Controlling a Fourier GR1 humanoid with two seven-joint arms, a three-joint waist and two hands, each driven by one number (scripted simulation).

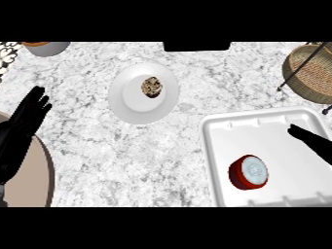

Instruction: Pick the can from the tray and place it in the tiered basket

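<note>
Desk (89, 160): white and grey marble top, carrying everything below.
Tray (226, 127): white, shallow, with a raised rim; the landmark here, sitting at the lower right of the desk.
Can (249, 171): red body with a pale round top, standing inside the tray, toward its near left part, apart from the rim.
Right robot hand (319, 146): black, over the right side of the tray, fingers straight and pointing toward the tray's far edge; open, holding nothing, just right of the can and not touching it.
Tiered basket (313, 73): woven, brown, on a dark wire frame, beyond the tray's far right corner.
Plate (129, 104): white and round, to the far left of the tray, well apart from it.
Food on plate (151, 87): small brown speckled lump, near the plate's middle.
Left robot hand (26, 116): black, well left of the tray near the desk's edge, fingers up and relaxed, resting open.
Bowl (46, 47): grey, at the far left, only partly in view.
</note>
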